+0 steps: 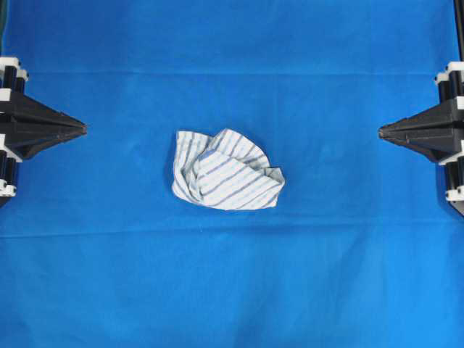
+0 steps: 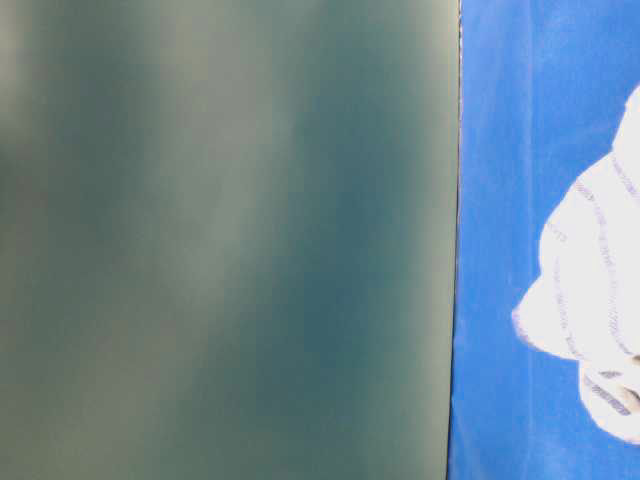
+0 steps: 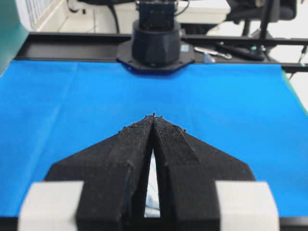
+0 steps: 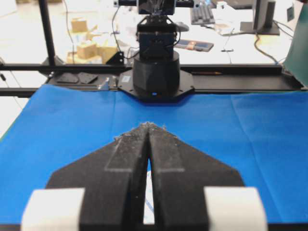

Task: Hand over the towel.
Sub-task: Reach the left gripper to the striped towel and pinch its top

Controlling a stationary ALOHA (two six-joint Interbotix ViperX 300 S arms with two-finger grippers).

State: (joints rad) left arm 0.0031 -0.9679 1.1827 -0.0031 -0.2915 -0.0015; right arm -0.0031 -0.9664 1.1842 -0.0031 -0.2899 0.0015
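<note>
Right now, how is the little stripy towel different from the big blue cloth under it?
The towel is white with thin blue-grey stripes; the blue cloth is plain blue. The towel is small, sitting in the middle; the blue cloth spreads across the whole view. The towel is crumpled into a bunch; the blue cloth lies flat with faint fold lines. Both are soft fabric, and neither arm touches them.

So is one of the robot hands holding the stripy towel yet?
No, nothing is held. The towel lies crumpled on the blue cloth, apart from both. The left gripper and right gripper are shut and empty at the sides.
</note>
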